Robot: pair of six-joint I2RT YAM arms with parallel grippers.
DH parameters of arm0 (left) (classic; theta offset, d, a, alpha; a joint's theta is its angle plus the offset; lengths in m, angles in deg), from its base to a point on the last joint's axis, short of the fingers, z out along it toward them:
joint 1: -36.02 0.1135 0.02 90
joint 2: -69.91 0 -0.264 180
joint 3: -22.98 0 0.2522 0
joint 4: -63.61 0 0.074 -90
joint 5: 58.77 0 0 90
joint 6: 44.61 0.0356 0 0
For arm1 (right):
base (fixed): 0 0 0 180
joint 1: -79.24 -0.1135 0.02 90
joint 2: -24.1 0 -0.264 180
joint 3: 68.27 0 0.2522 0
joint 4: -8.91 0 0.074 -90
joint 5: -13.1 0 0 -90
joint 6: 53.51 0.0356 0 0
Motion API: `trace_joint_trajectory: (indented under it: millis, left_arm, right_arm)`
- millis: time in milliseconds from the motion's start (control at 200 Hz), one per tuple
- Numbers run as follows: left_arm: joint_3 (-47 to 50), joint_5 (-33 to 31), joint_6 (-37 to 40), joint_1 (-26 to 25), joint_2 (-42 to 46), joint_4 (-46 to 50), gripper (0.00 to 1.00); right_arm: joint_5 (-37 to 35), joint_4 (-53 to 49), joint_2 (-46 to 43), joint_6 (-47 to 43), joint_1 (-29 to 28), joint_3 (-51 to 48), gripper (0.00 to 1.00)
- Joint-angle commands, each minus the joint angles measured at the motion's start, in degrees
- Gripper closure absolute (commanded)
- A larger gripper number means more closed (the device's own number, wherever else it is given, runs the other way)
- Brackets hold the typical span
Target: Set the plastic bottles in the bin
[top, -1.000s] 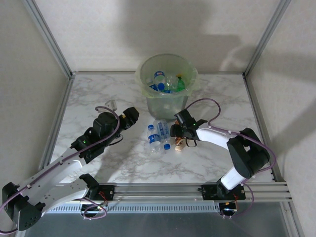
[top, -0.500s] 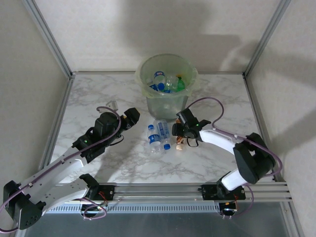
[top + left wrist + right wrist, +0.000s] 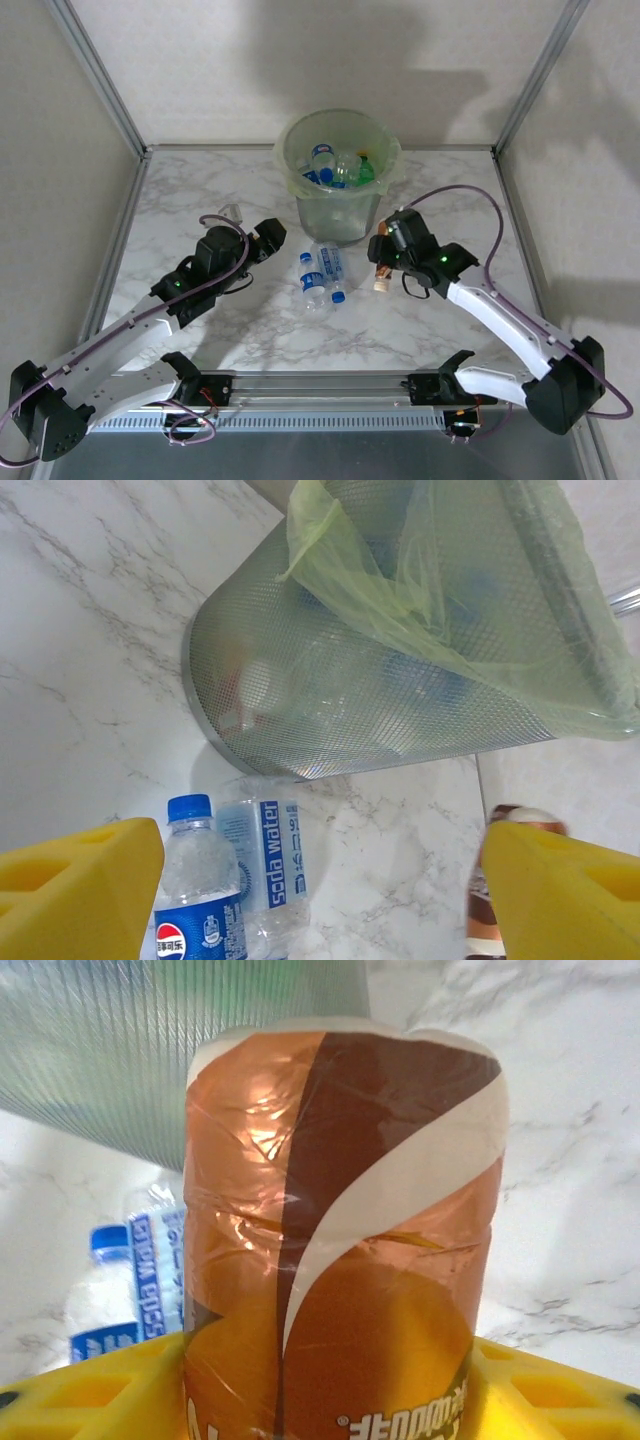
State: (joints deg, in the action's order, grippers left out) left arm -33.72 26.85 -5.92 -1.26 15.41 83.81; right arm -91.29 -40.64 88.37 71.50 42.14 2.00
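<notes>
Orange-label bottle [image 3: 340, 1210]: looks light, thin-walled, shiny wrap probably slippery, so we'd pinch mid-body and go easy on squeeze. Seems lifted off surface [image 3: 200, 190], near bin [image 3: 300, 160], front-right side. Right gripper [image 3: 330, 1400] clamped round its middle. Two clear bottles [image 3: 322, 272] lie in front of bin, likely crushable and roll-prone. Left gripper [image 3: 320, 890] hovers by them, jaws wide, empty.
</notes>
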Motion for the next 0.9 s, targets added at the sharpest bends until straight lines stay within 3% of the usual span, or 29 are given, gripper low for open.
trace_joint_trajectory:
  millis: [0, 330, 706, 896]
  left_arm:
    - [-1.0, 0.7, -0.5, 0.5, -0.1, -1.3, 0.17]
    - [-0.6, 0.6, -0.5, 0.5, 0.2, -1.0, 0.18]
    - [-0.5, 0.0, -0.4, 0.5, 1.0, 0.6, 0.18]
    - [-0.2, -0.9, -0.5, 0.5, 1.7, 1.2, 0.18]
  right_arm:
    - [-5.3, -5.8, -2.5, -2.0, 0.1, 7.1, 0.39]
    - [-7.7, -3.3, 0.3, -10.0, 0.1, 24.3, 0.38]
    - [-10.7, -0.8, 19.7, -20.9, 1.2, 48.9, 0.37]
    - [-9.6, -1.8, 27.9, -22.9, 3.7, 56.7, 0.37]
